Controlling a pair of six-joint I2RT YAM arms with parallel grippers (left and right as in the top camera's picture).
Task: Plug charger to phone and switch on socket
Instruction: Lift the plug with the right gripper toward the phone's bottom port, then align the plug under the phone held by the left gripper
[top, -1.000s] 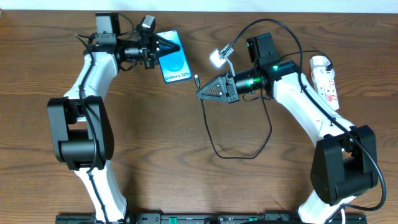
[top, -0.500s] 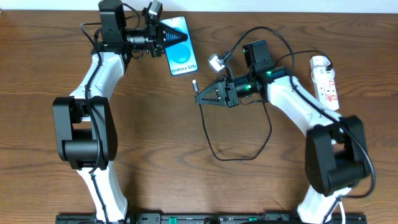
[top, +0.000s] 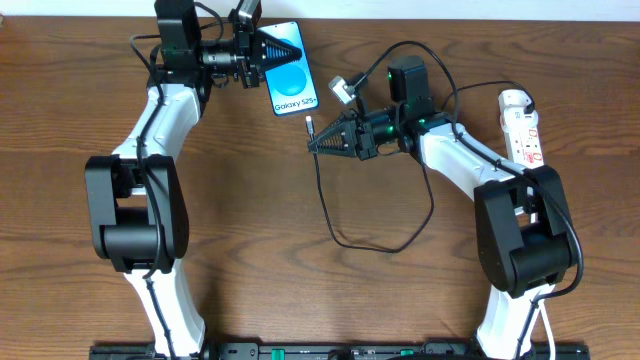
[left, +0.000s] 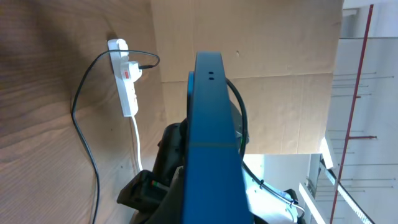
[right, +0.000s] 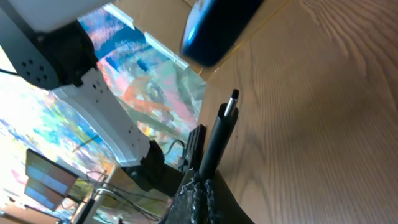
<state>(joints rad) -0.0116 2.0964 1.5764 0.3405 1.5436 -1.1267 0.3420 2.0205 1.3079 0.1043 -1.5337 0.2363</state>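
The phone (top: 293, 84), blue screen with a lighter circle and "Galaxy" text, is held at the back of the table by my left gripper (top: 281, 55), shut on its top end. It fills the left wrist view edge-on (left: 212, 137). My right gripper (top: 322, 142) is shut on the charger plug (top: 310, 127), whose tip points at the phone's lower end, a short gap away. The plug (right: 219, 140) and the dark phone end (right: 217, 28) show in the right wrist view. The black cable (top: 345, 235) loops over the table. The white socket (top: 523, 128) lies at the far right.
The socket with its white cord also shows in the left wrist view (left: 126, 78), with a black cable plugged in. A cardboard wall stands behind the table. Wooden tabletop (top: 260, 250) spreads in front of both arms.
My left gripper has shifted the phone slightly right and up. My right gripper has moved left and toward the back, bringing the plug tip closer to the phone's lower end.
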